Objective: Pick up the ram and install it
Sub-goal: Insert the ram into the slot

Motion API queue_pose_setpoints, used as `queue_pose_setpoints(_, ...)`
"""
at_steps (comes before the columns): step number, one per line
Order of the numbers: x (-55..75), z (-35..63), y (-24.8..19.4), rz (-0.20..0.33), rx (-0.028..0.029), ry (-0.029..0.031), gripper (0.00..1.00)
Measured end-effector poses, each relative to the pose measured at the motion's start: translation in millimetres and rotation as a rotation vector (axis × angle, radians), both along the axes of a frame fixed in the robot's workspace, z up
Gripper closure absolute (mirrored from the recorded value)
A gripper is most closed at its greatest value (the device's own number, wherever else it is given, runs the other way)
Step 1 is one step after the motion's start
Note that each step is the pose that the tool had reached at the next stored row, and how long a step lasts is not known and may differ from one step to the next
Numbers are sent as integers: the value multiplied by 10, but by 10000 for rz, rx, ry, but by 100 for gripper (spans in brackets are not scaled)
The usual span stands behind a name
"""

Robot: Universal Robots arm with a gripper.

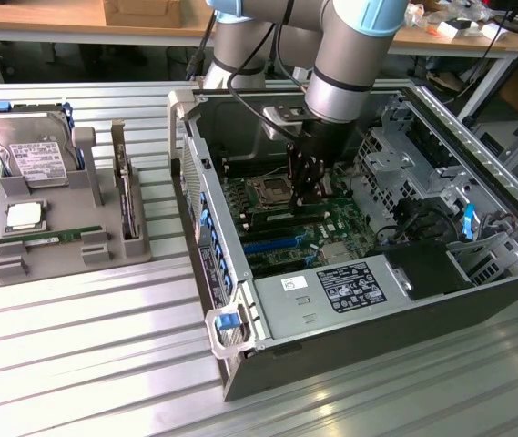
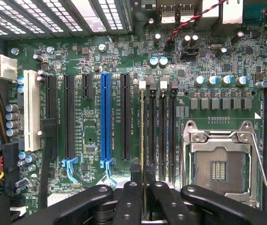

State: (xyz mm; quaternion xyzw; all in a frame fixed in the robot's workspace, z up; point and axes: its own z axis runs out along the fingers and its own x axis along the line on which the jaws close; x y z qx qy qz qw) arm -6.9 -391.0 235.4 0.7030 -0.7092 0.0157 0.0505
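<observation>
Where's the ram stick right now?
The ram is held edge-on in the gripper inside the open computer case, over the memory slots beside the empty processor socket.

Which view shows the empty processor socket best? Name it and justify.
The wrist view: the processor socket lies face-on on the motherboard, its frame and contacts plain. The exterior view shows the socket smaller, at a slant, beside the gripper.

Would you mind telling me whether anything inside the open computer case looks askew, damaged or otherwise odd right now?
Nothing stands out. The gripper holds the ram edge-on, in line with the memory slots beside the empty processor socket.
</observation>
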Motion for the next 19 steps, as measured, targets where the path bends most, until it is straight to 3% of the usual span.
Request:
queue_pose_setpoints(17,-37,-63,2,0,-4,8,87)
queue_pose_setpoints(19,-36,-64,2,0,-3,7,80)
